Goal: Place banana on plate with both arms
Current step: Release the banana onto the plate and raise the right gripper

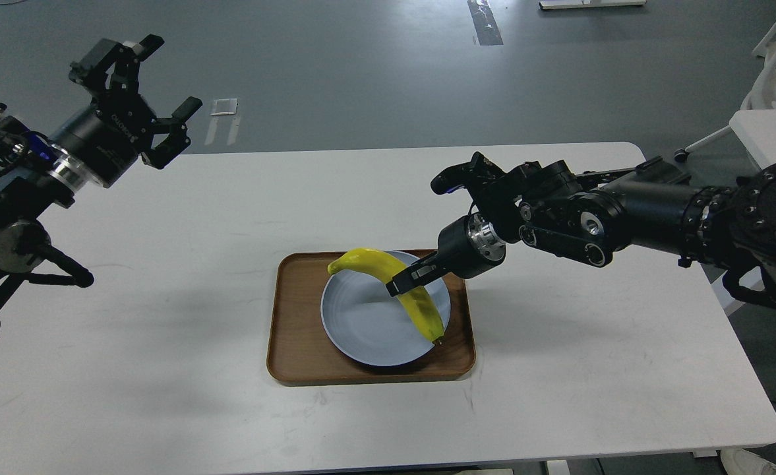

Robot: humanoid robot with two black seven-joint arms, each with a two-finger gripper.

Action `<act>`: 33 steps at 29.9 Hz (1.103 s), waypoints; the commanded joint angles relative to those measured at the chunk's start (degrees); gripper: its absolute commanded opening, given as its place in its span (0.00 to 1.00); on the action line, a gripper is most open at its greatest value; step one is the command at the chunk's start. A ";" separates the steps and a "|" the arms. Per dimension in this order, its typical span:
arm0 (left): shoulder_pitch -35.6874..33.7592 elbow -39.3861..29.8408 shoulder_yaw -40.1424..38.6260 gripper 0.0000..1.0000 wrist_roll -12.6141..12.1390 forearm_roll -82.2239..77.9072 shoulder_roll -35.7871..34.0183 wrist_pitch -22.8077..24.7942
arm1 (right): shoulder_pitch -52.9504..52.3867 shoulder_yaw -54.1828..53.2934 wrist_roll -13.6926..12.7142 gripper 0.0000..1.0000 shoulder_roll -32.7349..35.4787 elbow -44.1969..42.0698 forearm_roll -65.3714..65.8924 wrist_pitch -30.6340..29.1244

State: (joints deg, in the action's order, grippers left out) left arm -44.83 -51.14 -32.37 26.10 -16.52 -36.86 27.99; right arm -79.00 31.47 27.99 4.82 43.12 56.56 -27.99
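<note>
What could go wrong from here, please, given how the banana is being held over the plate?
1. The right pincer grips the banana near its middle, and the stem end reaches the plate's left rim; released now, it might roll onto the tray.
2. The plate sits loose on the tray; pressing down could shift or tip it.
3. The left pincer hangs open, far from the banana, so nothing steadies the fruit if it slips.

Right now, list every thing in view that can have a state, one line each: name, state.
banana: held over the plate, gripped at mid-length, not clearly resting.
plate: upright, sitting on the tray.
tray: flat on the table.
table: bearing the tray.
right gripper: shut on the banana.
left gripper: open, raised off the table, holding nothing.
</note>
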 commanded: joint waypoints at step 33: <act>2.47 3.33 0.02 0.98 0.00 0.17 7.85 0.01 | 29.59 -53.78 0.01 1.00 15.57 -4.18 -36.96 4.97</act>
State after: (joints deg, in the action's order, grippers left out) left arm -42.81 -49.00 -32.35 26.09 -16.44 -30.71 27.99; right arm -53.38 -15.89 28.00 20.98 39.13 21.73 -23.16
